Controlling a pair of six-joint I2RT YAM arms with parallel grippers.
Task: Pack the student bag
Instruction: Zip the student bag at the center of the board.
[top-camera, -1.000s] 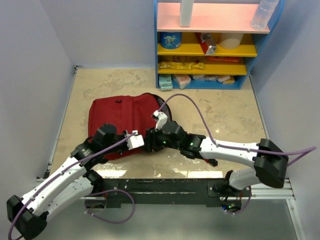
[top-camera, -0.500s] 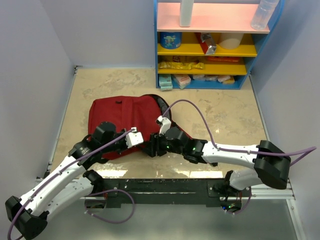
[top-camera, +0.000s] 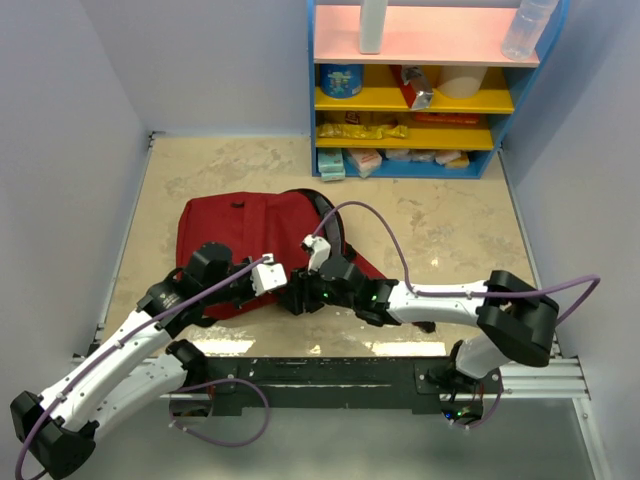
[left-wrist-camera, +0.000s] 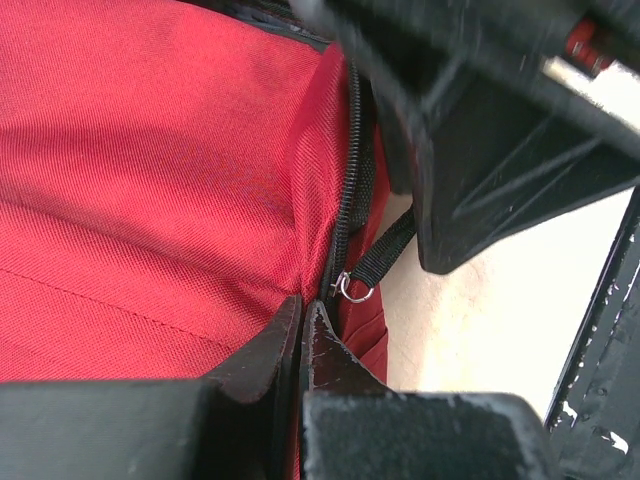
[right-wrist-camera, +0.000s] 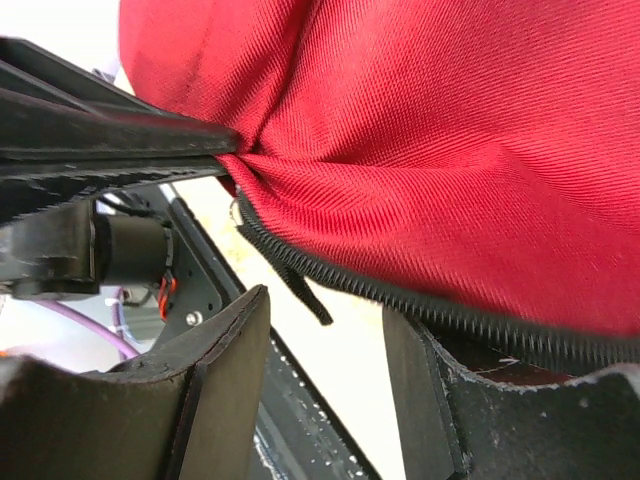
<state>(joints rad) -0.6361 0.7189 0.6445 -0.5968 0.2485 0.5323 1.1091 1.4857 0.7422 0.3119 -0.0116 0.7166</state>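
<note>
- The student bag (top-camera: 240, 235) lies flat on the table (top-camera: 450, 220), left of centre, with its near edge toward the arm bases. Its position is unchanged over the last second.
- The left gripper (left-wrist-camera: 300, 322) holds station at that near edge. Its fingers are pressed together on a fold of red fabric just beside the zipper (left-wrist-camera: 345, 190).
- The black pull tab (left-wrist-camera: 385, 250) hangs free from a small metal ring (left-wrist-camera: 353, 290) on the zipper. Neither gripper touches it.
- The right gripper (right-wrist-camera: 325, 345) has moved lower beside the left gripper. Its fingers are spread, and the wrist view shows the pull tab in the gap between them.
- Assessment: the fabric is anchored and the right gripper is lining up on the tab. Zipper travel has probably not begun; its direction cannot be determined.
</note>
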